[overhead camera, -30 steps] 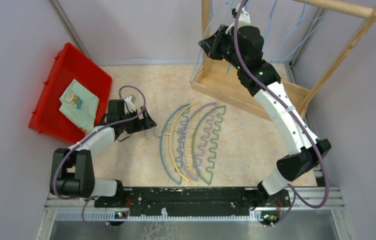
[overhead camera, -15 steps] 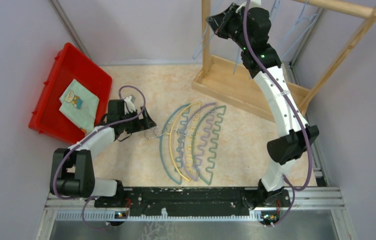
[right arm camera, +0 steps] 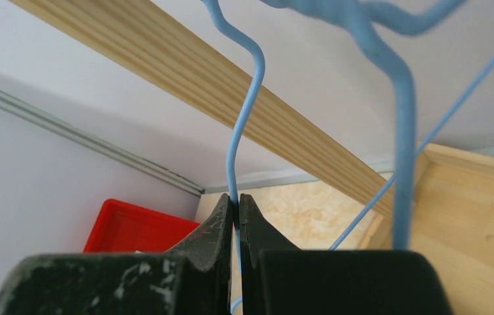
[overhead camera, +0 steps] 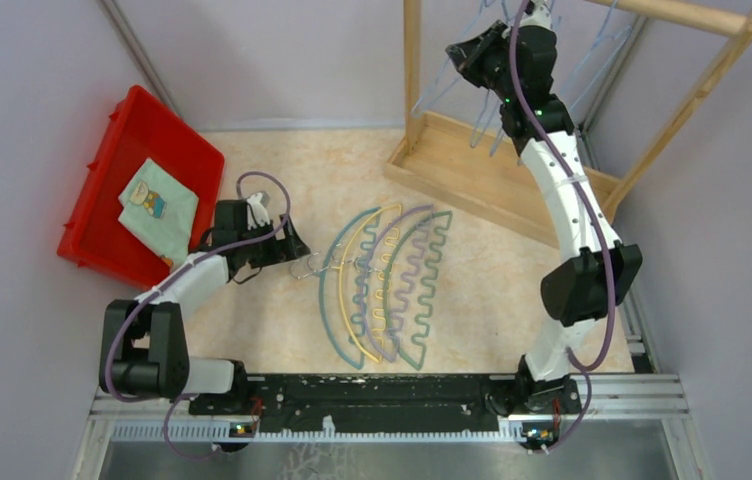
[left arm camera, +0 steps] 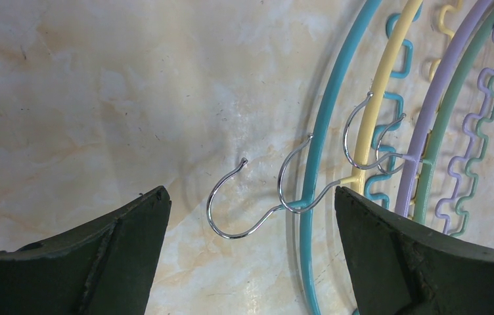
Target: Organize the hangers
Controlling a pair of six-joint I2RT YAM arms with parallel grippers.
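The right tool [right arm camera: 236, 200], clamped on a thin light-blue wire hanger [right arm camera: 232, 167], holds it up at the wooden rack [overhead camera: 472, 170] at 1 o'clock. Four arched plastic hangers [overhead camera: 382, 290] in blue, yellow, purple and green lie unhung mid-counter [overhead camera: 282, 170]. The left tool [left arm camera: 249, 195], jaws apart, sits at their 9 o'clock. By my judgement, most of the work remains.
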